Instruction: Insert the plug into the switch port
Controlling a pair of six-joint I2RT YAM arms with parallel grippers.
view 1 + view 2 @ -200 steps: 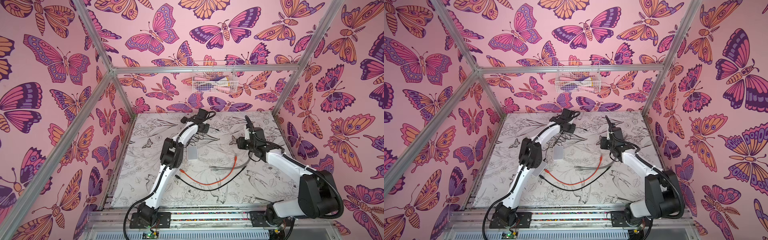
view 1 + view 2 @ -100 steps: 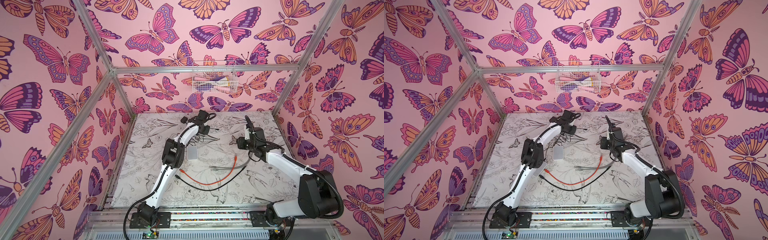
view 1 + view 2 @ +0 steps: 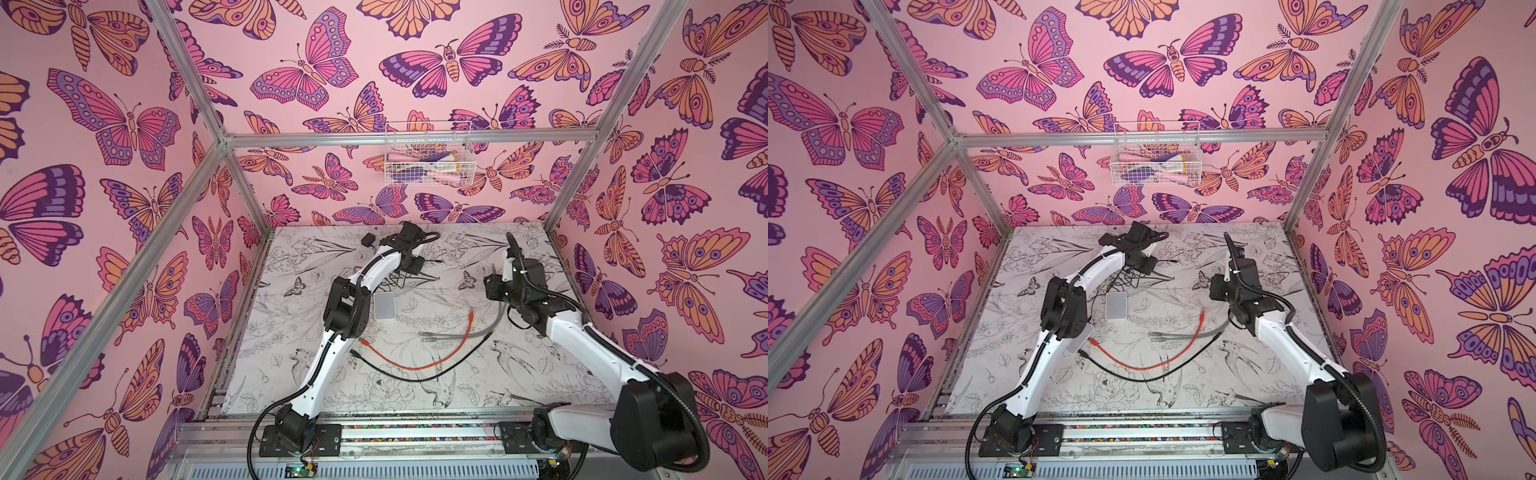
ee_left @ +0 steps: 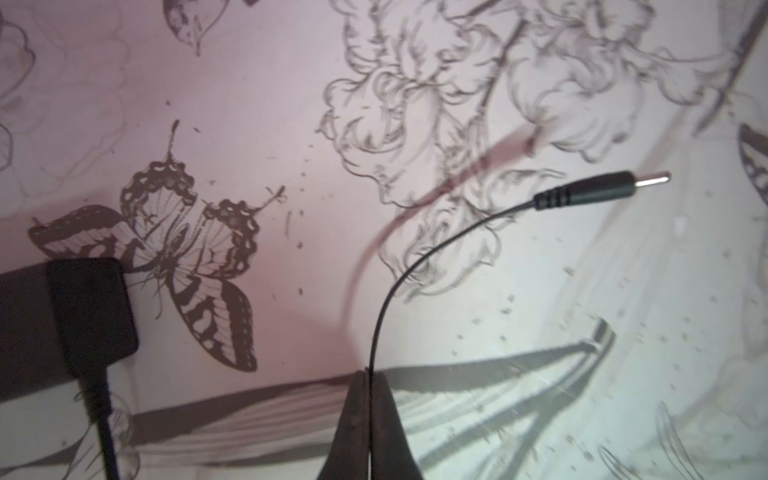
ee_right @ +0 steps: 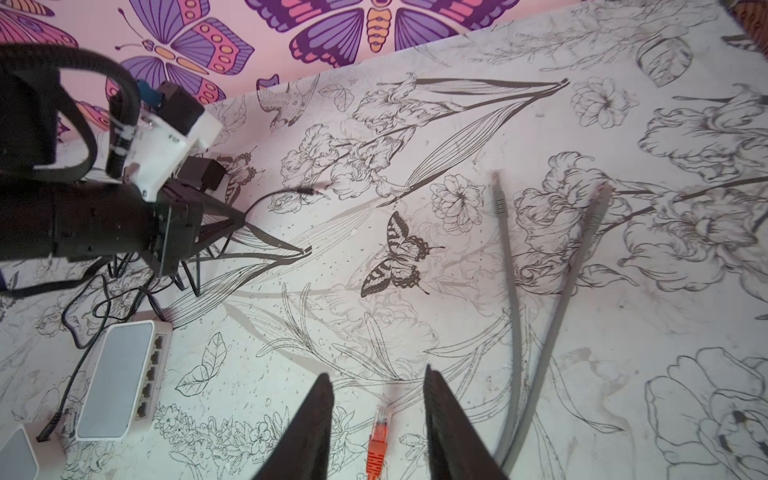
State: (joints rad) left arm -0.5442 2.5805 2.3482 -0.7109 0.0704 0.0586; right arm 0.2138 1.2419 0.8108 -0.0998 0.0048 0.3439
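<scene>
The plug is a black barrel with a metal tip on a thin black cord, and it hangs free just above the table at the back. My left gripper is shut on that cord a short way behind the plug; the same grip shows in the right wrist view as the left gripper and plug. The white switch lies flat beside the left arm's elbow, its row of ports facing the table's middle. My right gripper is open and holds nothing, hovering over an orange network connector.
The cord's black power adapter lies near the back wall. An orange cable, a grey cable and a black cable cross mid-table. A second white box sits under the left arm. A wire basket hangs on the back wall.
My left gripper has shut on the plug's thin cord and the wrist has shifted slightly at the back. The right arm has risen a little and shifted sideways.
</scene>
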